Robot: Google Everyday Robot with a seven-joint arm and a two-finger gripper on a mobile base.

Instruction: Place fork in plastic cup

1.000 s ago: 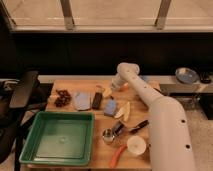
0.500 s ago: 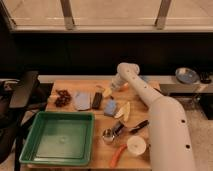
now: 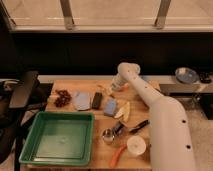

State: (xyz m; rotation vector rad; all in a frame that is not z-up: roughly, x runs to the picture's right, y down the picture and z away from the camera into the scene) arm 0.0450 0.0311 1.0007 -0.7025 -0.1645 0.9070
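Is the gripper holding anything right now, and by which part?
Cannot be told. The gripper is down at the board's far edge, hidden behind the arm; no fork shows in it.

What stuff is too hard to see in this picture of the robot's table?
- Pincer: at the table's far edge, camera view; the arm's wrist covers its tips and whatever they touch.
- Fork: too thin to pick out anywhere.
- Plastic cup: pale and blurry, its inside unreadable.
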